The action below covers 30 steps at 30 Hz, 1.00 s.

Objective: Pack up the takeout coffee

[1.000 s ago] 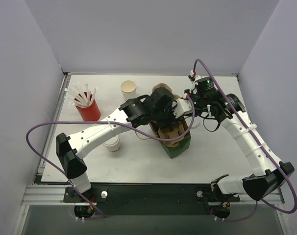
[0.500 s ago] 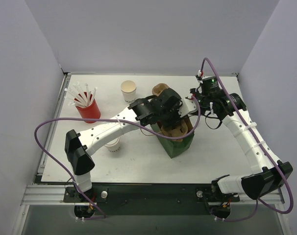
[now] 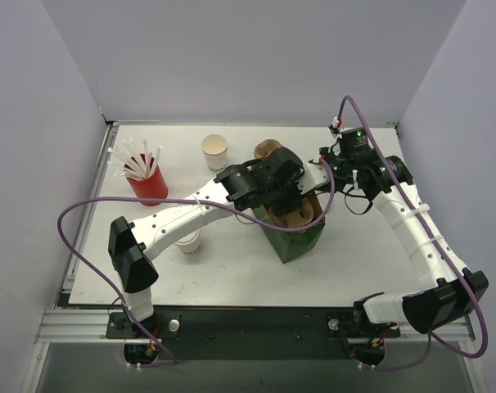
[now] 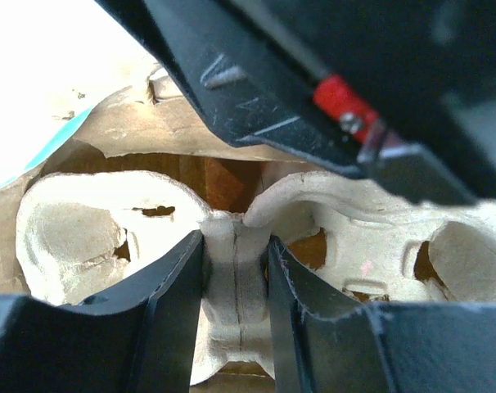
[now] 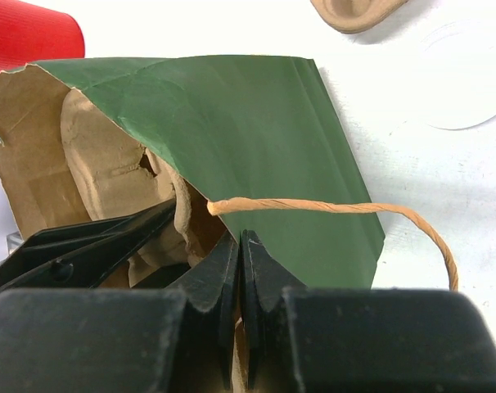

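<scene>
Since a second ago the left arm has swung further over the green paper bag (image 3: 301, 243) and the pulp carrier (image 3: 293, 215) has sunk deeper into it. Over the last half second almost nothing has shifted. From above, the left gripper (image 3: 285, 195) sits at the bag's mouth and the right gripper (image 3: 317, 174) at its far rim. The takeout coffee cup (image 3: 215, 151) stands well apart on the worktop (image 3: 232, 274), near the red cup of straws (image 3: 147, 185), not yet in any well.

On the left wrist view, the left gripper (image 4: 236, 315) is clamped narrow on the carrier's central ridge (image 4: 234, 246), and both wells in sight are empty. Released at a tilt, the carrier could wedge against the bag wall, leaving the cup no level seat.

On the right wrist view, the right gripper (image 5: 240, 270) is pinched almost closed on the bag's rim, below the twine handle (image 5: 330, 206). A hard pull here could tear the paper or tip the bag.
</scene>
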{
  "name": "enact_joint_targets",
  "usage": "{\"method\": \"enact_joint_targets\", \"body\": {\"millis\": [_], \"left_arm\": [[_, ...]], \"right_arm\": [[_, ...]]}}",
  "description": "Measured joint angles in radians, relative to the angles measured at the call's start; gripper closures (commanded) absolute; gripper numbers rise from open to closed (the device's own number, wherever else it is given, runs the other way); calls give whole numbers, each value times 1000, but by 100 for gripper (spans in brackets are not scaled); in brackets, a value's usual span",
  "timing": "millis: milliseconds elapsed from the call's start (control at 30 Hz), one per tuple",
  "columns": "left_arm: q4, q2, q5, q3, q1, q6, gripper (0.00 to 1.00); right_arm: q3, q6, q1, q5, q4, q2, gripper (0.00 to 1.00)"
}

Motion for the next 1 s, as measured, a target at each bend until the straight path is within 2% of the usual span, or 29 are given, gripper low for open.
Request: {"method": "enact_joint_targets", "body": {"millis": [1000], "left_arm": [[27, -65, -20, -127, 3, 18, 74]], "right_arm": [[61, -41, -101, -80, -86, 0, 100]]}}
